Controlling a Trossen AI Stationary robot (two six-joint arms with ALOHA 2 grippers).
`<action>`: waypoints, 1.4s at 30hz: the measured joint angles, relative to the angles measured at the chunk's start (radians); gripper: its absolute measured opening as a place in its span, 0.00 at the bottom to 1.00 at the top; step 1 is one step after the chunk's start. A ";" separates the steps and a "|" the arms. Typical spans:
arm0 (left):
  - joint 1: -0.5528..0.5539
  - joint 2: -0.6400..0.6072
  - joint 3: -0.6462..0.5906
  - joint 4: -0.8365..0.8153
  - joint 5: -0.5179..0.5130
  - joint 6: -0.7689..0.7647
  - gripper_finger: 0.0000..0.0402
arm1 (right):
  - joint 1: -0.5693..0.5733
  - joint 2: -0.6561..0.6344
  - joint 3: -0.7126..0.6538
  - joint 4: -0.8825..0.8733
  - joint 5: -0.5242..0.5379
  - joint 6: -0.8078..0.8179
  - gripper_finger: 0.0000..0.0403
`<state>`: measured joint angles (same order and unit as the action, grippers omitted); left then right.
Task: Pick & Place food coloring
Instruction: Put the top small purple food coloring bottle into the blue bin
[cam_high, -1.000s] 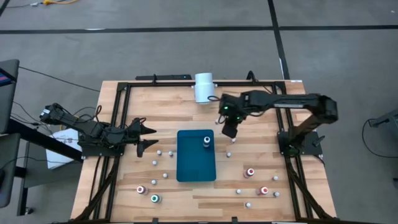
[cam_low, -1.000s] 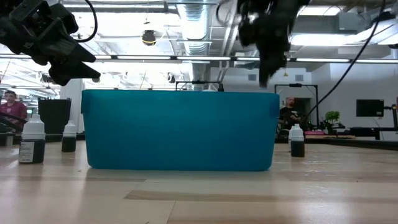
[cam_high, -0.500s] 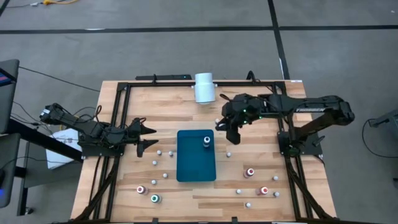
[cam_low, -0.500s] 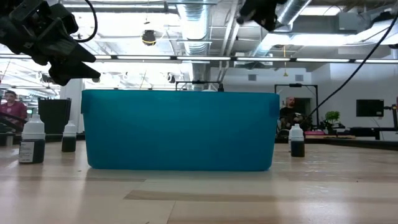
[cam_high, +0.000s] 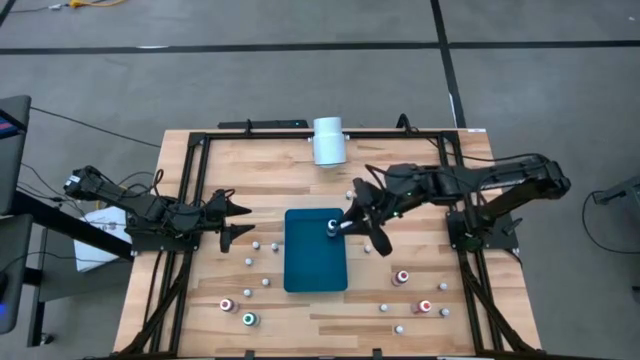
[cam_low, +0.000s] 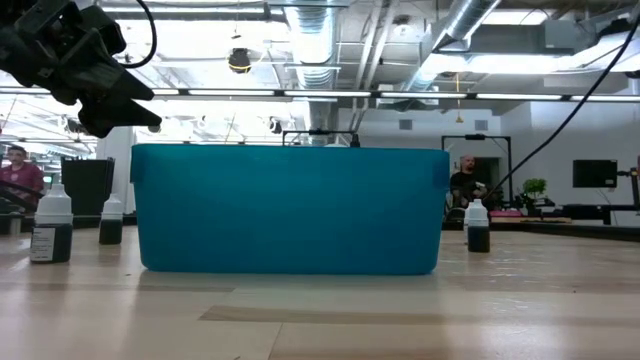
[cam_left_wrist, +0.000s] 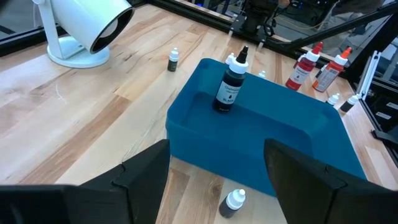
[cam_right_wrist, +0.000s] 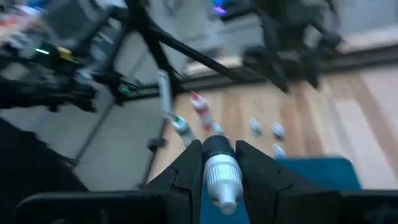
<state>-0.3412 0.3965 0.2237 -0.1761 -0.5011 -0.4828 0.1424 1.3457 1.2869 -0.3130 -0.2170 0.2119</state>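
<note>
A tall teal rectangular plastic tray (cam_low: 290, 208) stands on the pale wooden tabletop (cam_low: 320, 315), filling the middle of the low view. To its left stand two small dark-filled food coloring bottles with whitish caps (cam_low: 52, 226), one nearer and one farther back, and another small bottle (cam_low: 478, 227) stands to its right. A dark robot gripper (cam_low: 118, 103) hangs at the upper left above the tray's corner. Beyond the table, a person (cam_low: 14, 172) sits at the far left and another person (cam_low: 464, 184) on the right.

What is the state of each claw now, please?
Left claw: open, holding nothing.
Right claw: closed on a food coloring bottle.
</note>
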 joint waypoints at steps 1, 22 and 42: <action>0.000 0.000 0.000 0.000 0.000 0.000 0.63 | 0.006 0.000 0.000 0.019 -0.014 0.000 0.19; 0.000 0.000 0.000 0.000 0.025 0.000 0.63 | 0.053 0.000 0.000 0.135 -0.071 0.051 0.19; 0.000 0.000 0.000 0.000 0.025 -0.001 0.63 | 0.052 0.118 0.175 -0.046 0.036 0.055 0.19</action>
<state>-0.3416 0.3965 0.2237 -0.1761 -0.4762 -0.4835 0.1940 1.4639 1.4620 -0.3594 -0.1806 0.2669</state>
